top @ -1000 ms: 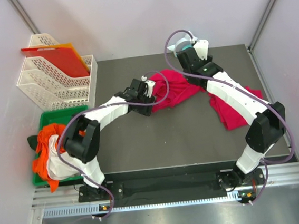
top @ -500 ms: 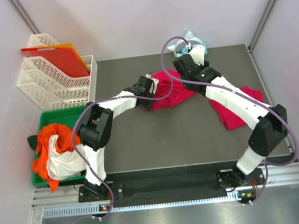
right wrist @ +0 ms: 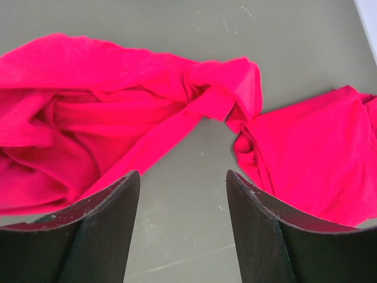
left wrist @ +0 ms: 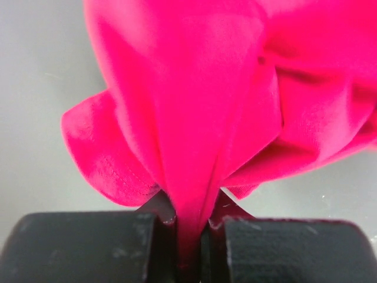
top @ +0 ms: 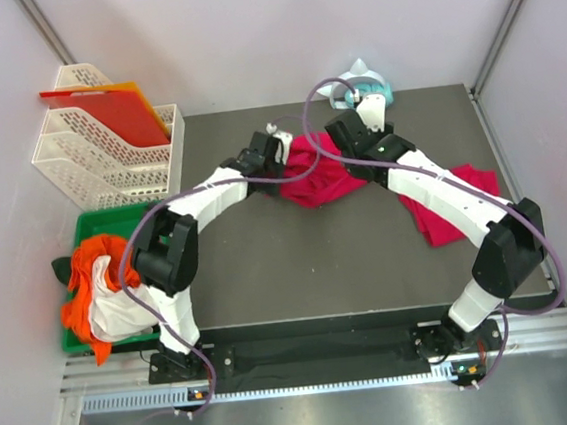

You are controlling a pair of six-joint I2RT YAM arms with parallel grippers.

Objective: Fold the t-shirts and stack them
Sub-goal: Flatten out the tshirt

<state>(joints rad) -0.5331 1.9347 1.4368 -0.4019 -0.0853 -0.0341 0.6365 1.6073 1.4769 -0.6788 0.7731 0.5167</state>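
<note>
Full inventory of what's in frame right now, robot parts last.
crumpled t-shirt: 1, crimson-pink, back middle of the table
second t-shirt: 1, crimson-pink, right side, partly under the right arm
table: 1, dark grey
letter trays: a stack, white, back left
plastic sheets: red-orange, count unclear, on the top tray
bin: 1, green, left of the table
cloth in bin: orange and white, bunched, count unclear
pale blue object: 1, far edge, unclear what it is
left gripper: shut on the crumpled t-shirt
right gripper: open, above the table between the shirts
</note>
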